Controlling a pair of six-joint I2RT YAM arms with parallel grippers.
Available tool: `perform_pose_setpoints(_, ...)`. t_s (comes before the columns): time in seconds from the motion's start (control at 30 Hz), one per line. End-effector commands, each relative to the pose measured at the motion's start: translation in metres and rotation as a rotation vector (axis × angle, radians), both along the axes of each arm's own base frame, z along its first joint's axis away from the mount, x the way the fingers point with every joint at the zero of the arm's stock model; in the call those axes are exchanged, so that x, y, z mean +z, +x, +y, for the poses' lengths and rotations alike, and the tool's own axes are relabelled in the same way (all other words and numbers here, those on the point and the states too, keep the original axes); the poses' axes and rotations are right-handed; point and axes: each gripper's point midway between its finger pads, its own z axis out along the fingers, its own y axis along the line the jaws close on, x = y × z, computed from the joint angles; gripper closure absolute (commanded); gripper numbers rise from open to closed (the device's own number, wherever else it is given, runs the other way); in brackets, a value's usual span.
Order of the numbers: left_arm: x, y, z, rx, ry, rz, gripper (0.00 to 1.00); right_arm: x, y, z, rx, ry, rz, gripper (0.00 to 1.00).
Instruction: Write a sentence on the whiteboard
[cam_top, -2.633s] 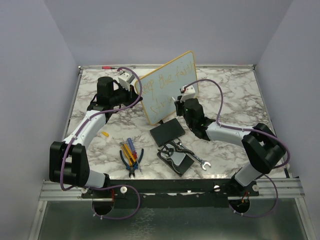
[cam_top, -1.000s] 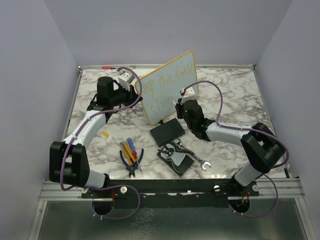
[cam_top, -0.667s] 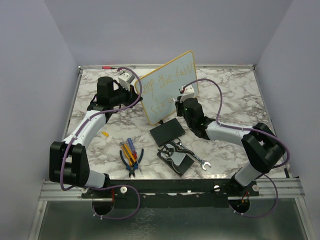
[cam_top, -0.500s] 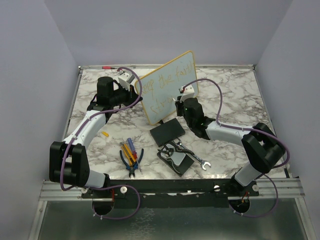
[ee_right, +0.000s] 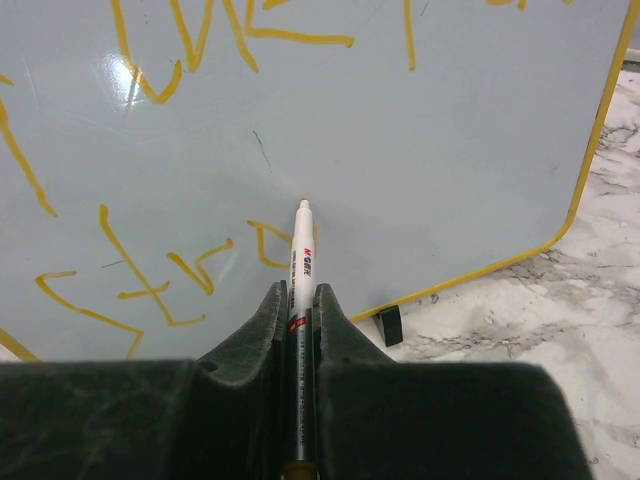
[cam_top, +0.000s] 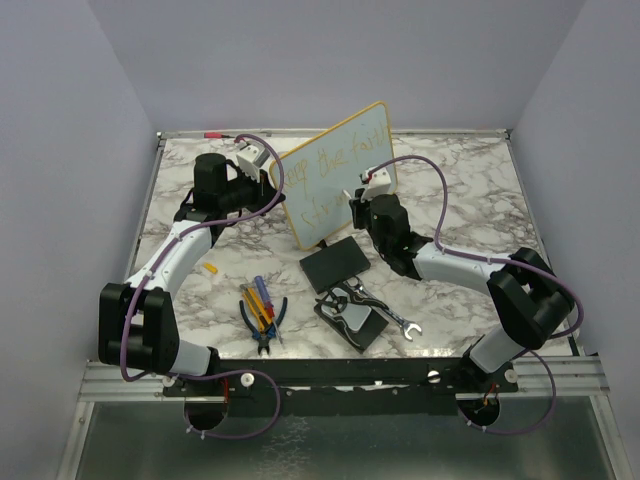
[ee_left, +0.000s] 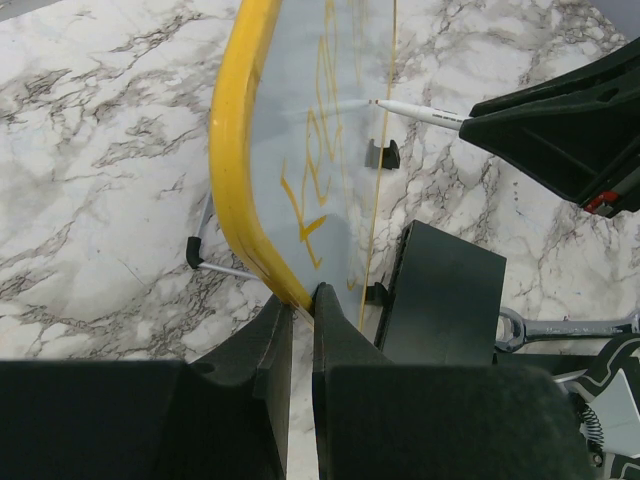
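Marble table (cam_top: 470, 190) carries the whiteboard (cam_top: 335, 185), probably light, stiff and tippy; left gripper (ee_left: 300, 298) pinches its yellow frame edge, right gripper (ee_right: 297, 292) clamps a pen (ee_right: 301, 245).

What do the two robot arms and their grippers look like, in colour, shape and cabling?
The left arm and the right arm have light grey links between bulky black joints. A thin purple cable loops along each one. Each wrist carries a small white camera housing. The left gripper and the right gripper each have two matte black, wedge-shaped fingers.
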Motion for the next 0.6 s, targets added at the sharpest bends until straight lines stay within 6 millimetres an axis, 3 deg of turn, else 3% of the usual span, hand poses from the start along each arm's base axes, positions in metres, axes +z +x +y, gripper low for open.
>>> perform_pose_setpoints(0.0, -0.041, -0.027, -0.006, -0.054, 0.046, 0.142, 1.0, 0.016, 0.011, -0.007, -0.048, 0.014, -0.047, 0.99)
perform_pose_setpoints(0.57, -0.041, -0.027, -0.006, -0.056, 0.047, 0.142, 1.0, -0.006, 0.016, -0.015, -0.061, 0.008, -0.003, 0.99)
